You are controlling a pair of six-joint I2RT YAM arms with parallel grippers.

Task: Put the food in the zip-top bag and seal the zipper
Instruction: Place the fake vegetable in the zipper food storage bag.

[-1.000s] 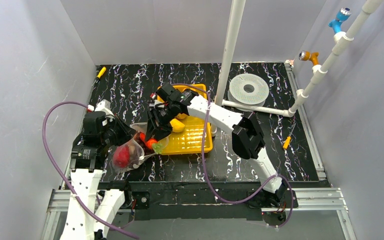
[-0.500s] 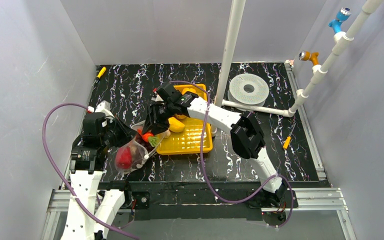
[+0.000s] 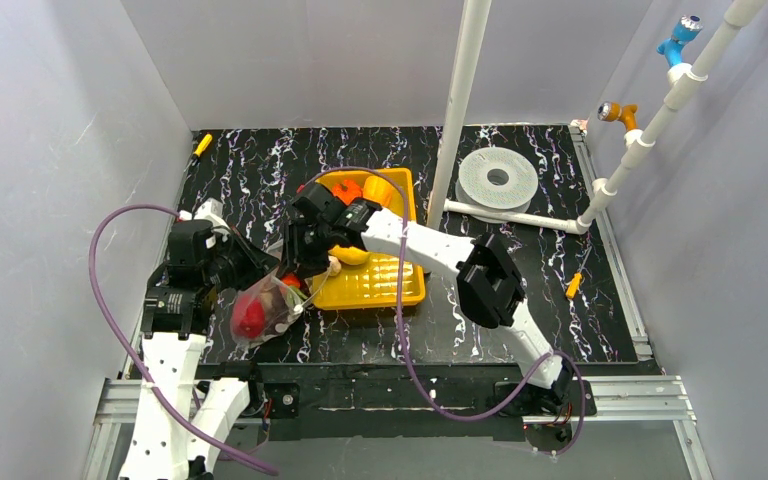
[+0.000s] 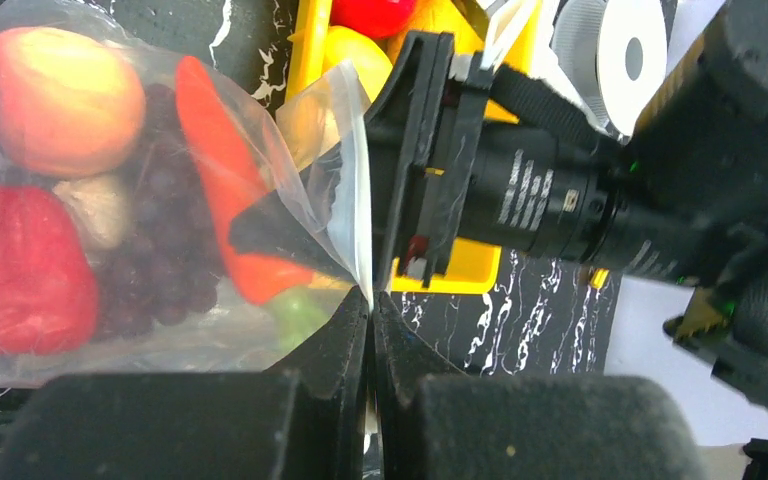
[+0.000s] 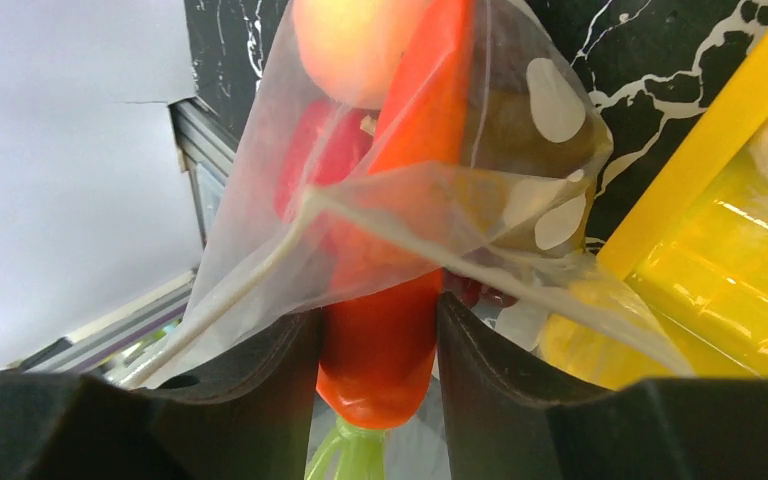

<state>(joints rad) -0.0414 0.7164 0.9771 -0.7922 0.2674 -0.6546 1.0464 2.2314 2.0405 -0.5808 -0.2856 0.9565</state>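
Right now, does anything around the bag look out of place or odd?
The carrot, held by the right gripper, sits only partly inside the zip-top bag: its green end sticks out of the mouth. Nothing looks spilled or damaged.

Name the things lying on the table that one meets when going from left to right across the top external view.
yellow screwdriver → zip-top bag → yellow tray → white disc → orange screwdriver

Open clear zip-top bag (image 4: 345,125), food (image 4: 25,270) inside, carrot (image 5: 380,350) in mouth
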